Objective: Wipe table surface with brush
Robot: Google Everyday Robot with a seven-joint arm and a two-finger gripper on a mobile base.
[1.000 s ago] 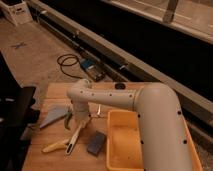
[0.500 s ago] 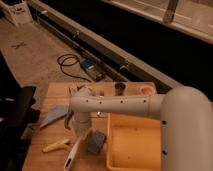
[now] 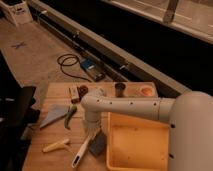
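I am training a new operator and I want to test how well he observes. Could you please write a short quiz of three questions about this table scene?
1. True or false: the blue-grey block sits between the brush and the yellow tub.
2. Where is the gripper?
A. inside the yellow tub
B. over the table surface, picture-left of the tub, near the brush's upper end
C. beyond the table's far edge
3. Fill in: the short tool near the table's front left has a ____ handle.

Key: 1 true; 2 B; 3 yellow.
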